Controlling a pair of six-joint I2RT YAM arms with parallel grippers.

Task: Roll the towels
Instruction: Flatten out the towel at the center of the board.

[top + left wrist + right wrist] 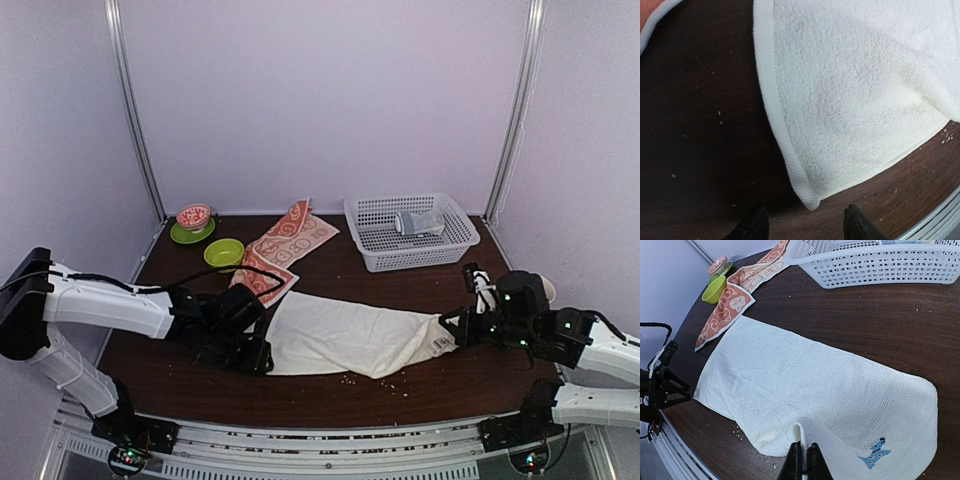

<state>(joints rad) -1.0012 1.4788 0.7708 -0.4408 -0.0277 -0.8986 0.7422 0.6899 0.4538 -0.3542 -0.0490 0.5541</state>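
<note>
1. Neither towel looks rolled yet, so I judge the task to be at its start
2. The cream towel (350, 335) lies spread flat across the near part of the table (400, 285), its long side running left to right and its blue mark (874, 456) at the right end
3. The right gripper (804, 460) has its fingers together, pinched on a raised fold of the cream towel's right end
4. The left gripper (805, 230) has its fingers apart and holds nothing; the towel's near left corner lies just ahead of the gap
5. The orange-red towel (285, 250) lies rumpled behind, its near end just beside the cream towel's far left corner; it is untouched
6. The cream towel's near hem runs close to the table's front edge, leaving little margin there
7. Bare wood lies between the towel and the white basket (410, 232), which holds a grey-blue cloth bundle (418, 222)
8. The green bowl (223, 253) stands at the far left, near the orange-red towel
</note>
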